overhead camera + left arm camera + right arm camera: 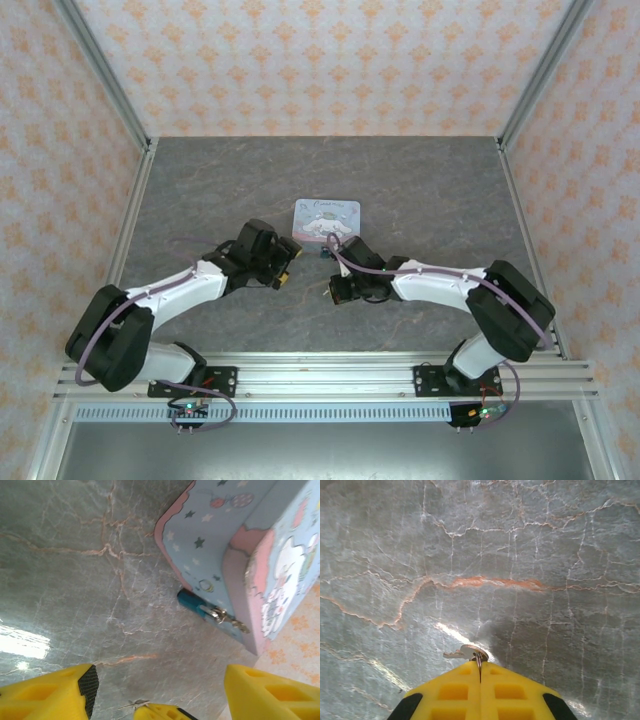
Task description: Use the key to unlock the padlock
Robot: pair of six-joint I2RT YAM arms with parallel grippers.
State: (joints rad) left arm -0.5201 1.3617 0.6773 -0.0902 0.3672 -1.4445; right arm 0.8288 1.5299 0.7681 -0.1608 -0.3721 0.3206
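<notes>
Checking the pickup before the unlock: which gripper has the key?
The right gripper, shut on the key; the left gripper stands open and empty.

This was a robot test cell in a lab rather than a lived-in room. A bare grey marble-patterned table [420, 180] was boxed in by aluminium frame posts [100, 70] holding flat wall panels [320, 60] papered in a repeating orange motif, like a backdrop. Two arms, the left arm [170, 295] and the right arm [450, 285], were bolted to a slotted aluminium rail [330, 375] at the near edge, with exposed cables [190, 250] and small lit circuit boards [188, 408] below it. The props on the table were small staged items: a cartoon tin [326, 218], a tiny padlock [200, 607] and a key [465, 653].
</notes>
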